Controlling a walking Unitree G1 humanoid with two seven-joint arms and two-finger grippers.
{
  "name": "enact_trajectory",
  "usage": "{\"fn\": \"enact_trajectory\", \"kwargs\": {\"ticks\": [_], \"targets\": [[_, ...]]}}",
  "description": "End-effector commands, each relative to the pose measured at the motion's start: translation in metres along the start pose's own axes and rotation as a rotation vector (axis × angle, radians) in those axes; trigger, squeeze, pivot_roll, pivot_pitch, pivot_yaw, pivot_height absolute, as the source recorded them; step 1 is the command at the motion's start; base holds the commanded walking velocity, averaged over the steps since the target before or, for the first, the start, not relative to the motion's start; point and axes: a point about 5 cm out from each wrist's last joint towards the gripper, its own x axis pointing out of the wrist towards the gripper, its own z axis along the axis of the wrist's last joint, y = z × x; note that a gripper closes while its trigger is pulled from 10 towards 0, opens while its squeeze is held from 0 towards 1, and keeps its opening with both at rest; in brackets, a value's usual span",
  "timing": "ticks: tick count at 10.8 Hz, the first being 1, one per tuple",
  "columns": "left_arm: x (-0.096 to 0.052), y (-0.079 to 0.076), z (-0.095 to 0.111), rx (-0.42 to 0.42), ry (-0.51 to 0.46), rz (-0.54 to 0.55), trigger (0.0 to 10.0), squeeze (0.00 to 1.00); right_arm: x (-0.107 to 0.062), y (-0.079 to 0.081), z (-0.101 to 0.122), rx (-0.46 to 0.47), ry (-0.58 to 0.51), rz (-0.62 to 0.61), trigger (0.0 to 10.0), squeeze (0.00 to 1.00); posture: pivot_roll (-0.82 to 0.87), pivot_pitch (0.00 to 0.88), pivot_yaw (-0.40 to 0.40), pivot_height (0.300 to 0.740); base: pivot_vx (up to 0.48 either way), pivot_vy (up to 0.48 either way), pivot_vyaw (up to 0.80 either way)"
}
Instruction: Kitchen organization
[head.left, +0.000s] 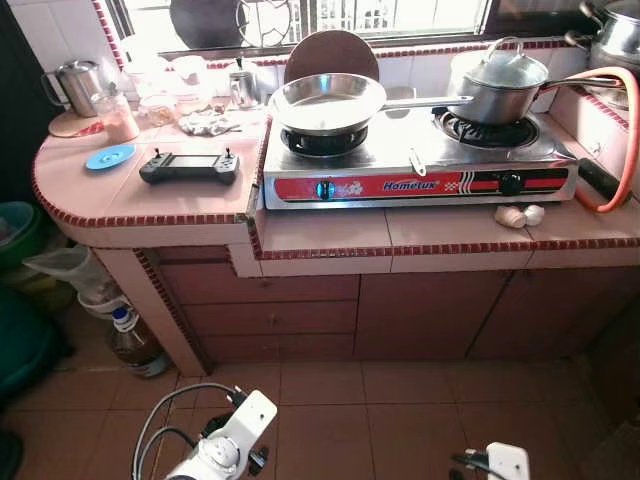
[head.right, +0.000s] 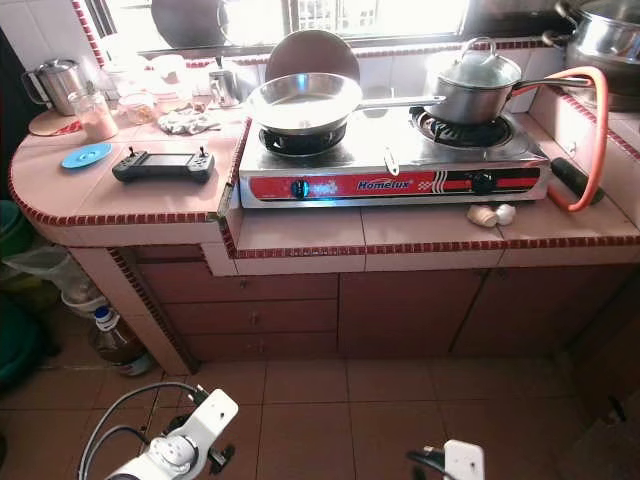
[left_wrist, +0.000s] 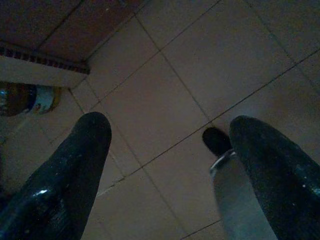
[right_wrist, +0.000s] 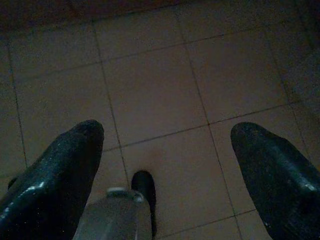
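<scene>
Upper left of frame: kettle (head.left: 78, 84), jar (head.left: 117, 115), blue lid (head.left: 110, 156) and black controller (head.left: 189, 166) on the table (head.left: 330, 230). Centre: frying pan (head.left: 327, 102) on the stove (head.left: 415, 160), handle pointing right toward the lidded saucepan (head.left: 503, 85). Bottom of frame: left tool (left_wrist: 165, 165) and right tool (right_wrist: 165, 165) both spread, empty, hanging over floor tiles, well below everything. Left arm looks nearer the controller.

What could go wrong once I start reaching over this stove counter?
The frying pan sits on the left burner with its long handle toward the lidded saucepan; a sideways bump could shift both. The garlic cloves lie near the counter edge and may roll off. The orange gas hose loops in the open and could snag an arm.
</scene>
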Motion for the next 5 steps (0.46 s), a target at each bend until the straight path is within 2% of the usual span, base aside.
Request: {"fn": "enact_trajectory", "kwargs": {"ticks": [1,2,3,5], "targets": [[-0.001,0.005,-0.006,0.035,0.024,0.010,10.0,0.00,0.002,-0.003,0.006,0.035,-0.017,-0.016,10.0,0.00,-0.14,0.000,0.086,0.740,0.000,0.000,0.00],[-0.001,0.007,-0.010,0.018,0.040,0.027,10.0,0.00,0.002,0.001,0.005,0.033,0.001,-0.005,10.0,0.00,-0.12,0.000,0.069,0.740,0.000,0.000,0.00],[-0.002,0.008,-0.013,-0.009,0.040,0.049,10.0,0.00,0.003,0.011,0.003,-0.028,0.022,0.034,10.0,0.00,-0.09,0.000,0.052,0.740,0.000,0.000,0.00],[-0.003,0.012,-0.021,-0.083,0.055,0.135,10.0,0.00,0.008,0.039,0.018,-0.111,-0.002,0.143,10.0,0.00,-0.05,0.000,0.022,0.740,0.000,0.000,0.00]]}}
